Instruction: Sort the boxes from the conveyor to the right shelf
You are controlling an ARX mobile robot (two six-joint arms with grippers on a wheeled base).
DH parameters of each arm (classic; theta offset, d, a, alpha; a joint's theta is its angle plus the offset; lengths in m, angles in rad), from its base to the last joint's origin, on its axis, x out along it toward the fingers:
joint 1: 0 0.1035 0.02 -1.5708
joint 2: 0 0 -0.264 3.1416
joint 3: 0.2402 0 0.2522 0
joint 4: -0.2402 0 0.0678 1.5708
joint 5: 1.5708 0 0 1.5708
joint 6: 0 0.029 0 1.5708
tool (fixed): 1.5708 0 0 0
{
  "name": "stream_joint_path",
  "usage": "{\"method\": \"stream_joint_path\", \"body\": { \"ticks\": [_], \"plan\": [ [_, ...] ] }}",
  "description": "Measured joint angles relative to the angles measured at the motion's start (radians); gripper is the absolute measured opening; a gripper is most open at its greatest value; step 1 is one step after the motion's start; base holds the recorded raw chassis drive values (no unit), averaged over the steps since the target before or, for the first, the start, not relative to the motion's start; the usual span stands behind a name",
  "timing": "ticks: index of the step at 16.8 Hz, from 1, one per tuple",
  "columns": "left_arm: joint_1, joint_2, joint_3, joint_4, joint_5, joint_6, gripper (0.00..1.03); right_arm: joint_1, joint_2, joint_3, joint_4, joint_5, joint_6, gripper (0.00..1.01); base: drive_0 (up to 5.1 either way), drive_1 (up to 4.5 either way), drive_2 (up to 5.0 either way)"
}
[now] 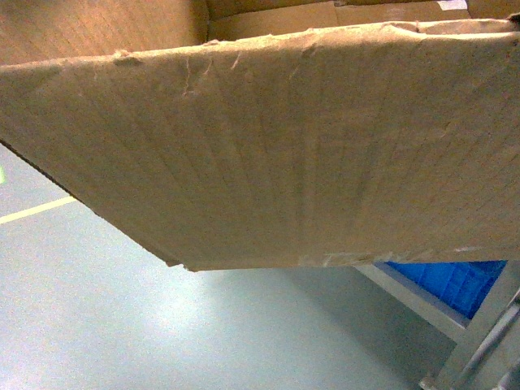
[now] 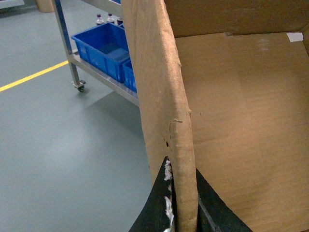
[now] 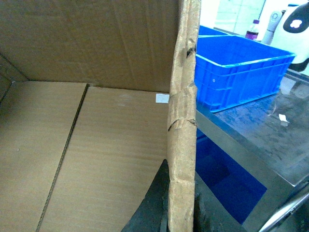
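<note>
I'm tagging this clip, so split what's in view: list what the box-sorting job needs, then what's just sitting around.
Part of the job:
- cardboard box, carried off the floor
- left gripper, jaws clamped on one box wall
- right gripper, jaws clamped on the opposite wall

Just around:
- blue crates on a metal rack
- bottles behind the crates
- yellow floor line

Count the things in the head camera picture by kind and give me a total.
Cardboard box: 1
Blue crate: 1, only partly in view
Steel rack: 1
Total: 3
</note>
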Motion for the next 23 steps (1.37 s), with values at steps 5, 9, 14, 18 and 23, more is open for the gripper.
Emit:
{"method": "stream_joint_path", "body": {
  "ticks": [5, 9, 14, 18, 23],
  "plan": [
    [0.000, 0.000, 0.000, 0.000, 0.000, 0.000, 0.02, 0.000, 0.000, 0.000, 0.000, 0.000, 0.000, 0.04, -1.6, -1.60, -1.6],
    [0.000, 0.000, 0.000, 0.000, 0.000, 0.000, 0.02, 0.000, 0.000, 0.000, 0.000, 0.000, 0.000, 0.04, -1.5, -1.46, -1.5],
    [0.000, 0.000, 0.000, 0.000, 0.000, 0.000, 0.02, 0.000, 0.000, 0.000, 0.000, 0.000, 0.000, 0.04, -1.6, -1.58, -1.6],
    [0.000, 0.000, 0.000, 0.000, 0.000, 0.000, 0.02, 0.000, 0.000, 0.000, 0.000, 0.000, 0.000, 0.04, -1.7, -1.68, -1.7],
    [0.000, 0.000, 0.000, 0.000, 0.000, 0.000, 0.02, 0.000, 0.000, 0.000, 0.000, 0.000, 0.000, 0.04, -1.5, -1.49, -1.5]
  ]
}}
